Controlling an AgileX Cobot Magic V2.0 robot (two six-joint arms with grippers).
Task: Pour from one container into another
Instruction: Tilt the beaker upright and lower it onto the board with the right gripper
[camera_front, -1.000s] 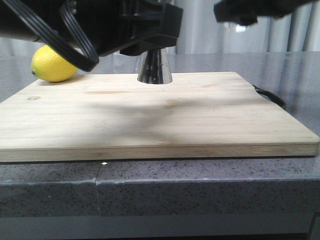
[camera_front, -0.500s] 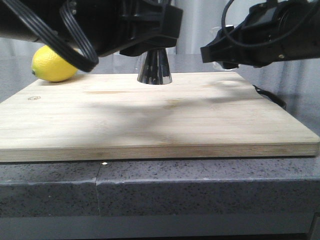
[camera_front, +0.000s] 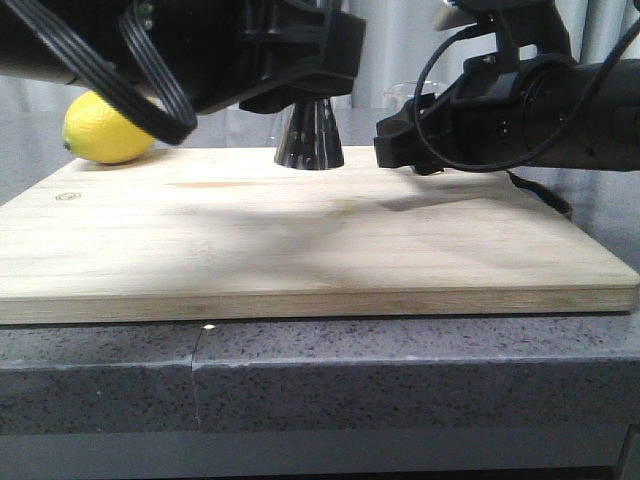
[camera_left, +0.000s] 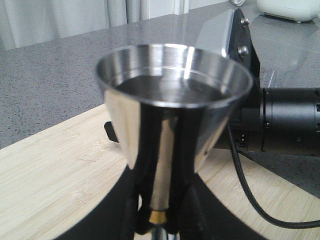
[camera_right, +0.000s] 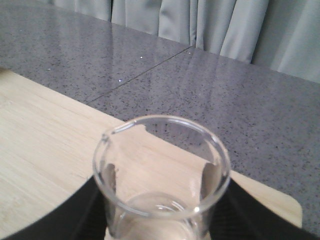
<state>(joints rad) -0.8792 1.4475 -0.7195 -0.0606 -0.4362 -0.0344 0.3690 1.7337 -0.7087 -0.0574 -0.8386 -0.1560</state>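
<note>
A wooden board (camera_front: 300, 230) lies on a grey speckled counter (camera_front: 300, 380). A lemon (camera_front: 105, 128) rests beside the board's far left corner. Grey curtains (camera_right: 240, 25) hang behind.

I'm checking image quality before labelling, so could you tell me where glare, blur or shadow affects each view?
Front view: both arms are dark and backlit, casting soft shadows on the cutting board; the lemon is bright. Left wrist view: the jigger shows streaky glare and a soft near rim. Right wrist view: the beaker rim is slightly blurred, see-through, with small highlights.
</note>
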